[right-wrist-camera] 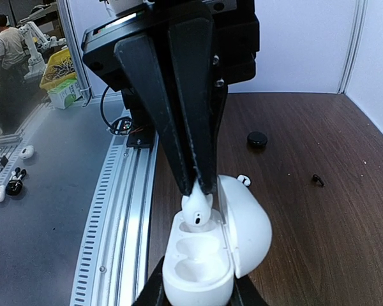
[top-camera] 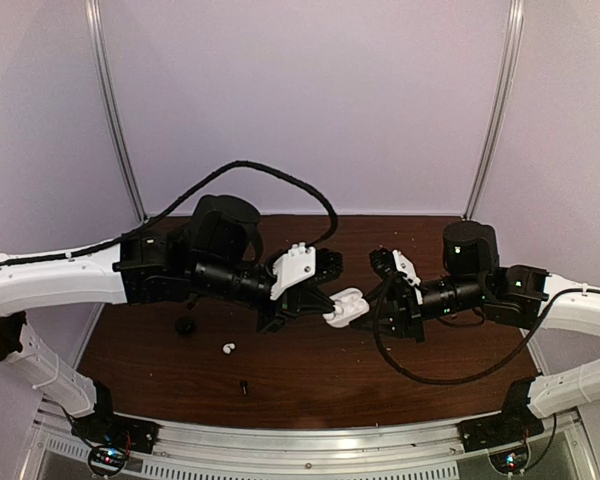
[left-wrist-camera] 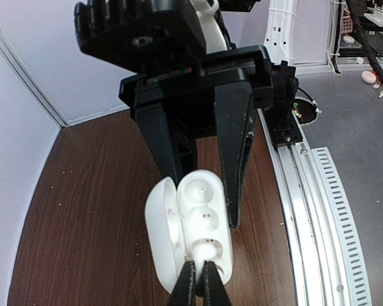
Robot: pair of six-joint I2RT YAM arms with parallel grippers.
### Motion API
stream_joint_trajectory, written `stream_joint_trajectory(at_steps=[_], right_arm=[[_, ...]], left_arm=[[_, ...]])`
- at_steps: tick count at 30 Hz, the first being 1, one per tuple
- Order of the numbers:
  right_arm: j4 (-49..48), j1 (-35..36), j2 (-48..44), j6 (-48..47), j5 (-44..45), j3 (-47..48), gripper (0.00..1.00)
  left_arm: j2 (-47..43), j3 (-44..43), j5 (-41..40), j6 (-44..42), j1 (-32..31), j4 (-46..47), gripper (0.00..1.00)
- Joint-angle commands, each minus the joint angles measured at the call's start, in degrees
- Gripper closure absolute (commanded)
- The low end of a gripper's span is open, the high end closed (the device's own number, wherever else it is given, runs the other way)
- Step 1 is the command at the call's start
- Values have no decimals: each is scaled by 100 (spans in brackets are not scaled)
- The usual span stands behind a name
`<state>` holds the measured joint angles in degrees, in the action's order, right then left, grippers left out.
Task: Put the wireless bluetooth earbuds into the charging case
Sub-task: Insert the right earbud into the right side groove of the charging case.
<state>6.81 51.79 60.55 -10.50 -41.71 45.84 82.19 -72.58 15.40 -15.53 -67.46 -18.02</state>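
The white charging case (top-camera: 346,305) is held above the table with its lid open. My right gripper (top-camera: 366,312) is shut on the case body, its fingers on both sides in the right wrist view (right-wrist-camera: 198,290). My left gripper (top-camera: 320,304) is shut on one white earbud (right-wrist-camera: 196,208), whose bulb sits in the case's hollow farthest from the right wrist. The left wrist view shows that earbud (left-wrist-camera: 207,252) just beyond my left gripper (left-wrist-camera: 198,271), inside the case (left-wrist-camera: 201,204); the other two hollows are bare. A second earbud (top-camera: 228,348) lies on the table and also shows in the right wrist view (right-wrist-camera: 244,180).
A black round puck (top-camera: 185,325) sits on the brown table (top-camera: 310,380) to the left of the loose earbud, and shows in the right wrist view (right-wrist-camera: 257,139). A small black bit (top-camera: 243,385) lies near the front edge. A metal rail (top-camera: 310,440) runs along the near edge.
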Motion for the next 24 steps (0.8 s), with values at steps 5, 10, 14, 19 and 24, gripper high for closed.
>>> stream_joint_trajectory(at_steps=[5,10,14,19,24], right_arm=[[-420,44,-70,150,58,241,100],[-571,42,-113,253,96,219,100],[-667,42,-178,325,161,176,100],[-663,38,-164,336,158,149,100],[-587,42,-182,308,290,17,100]], left_arm=[[246,-140,152,28,5,99,100],[315,-152,201,47,-3,105,100],[374,-184,169,83,-3,102,100],[351,-251,117,146,2,108,100],[82,-275,-14,130,-3,85,100]])
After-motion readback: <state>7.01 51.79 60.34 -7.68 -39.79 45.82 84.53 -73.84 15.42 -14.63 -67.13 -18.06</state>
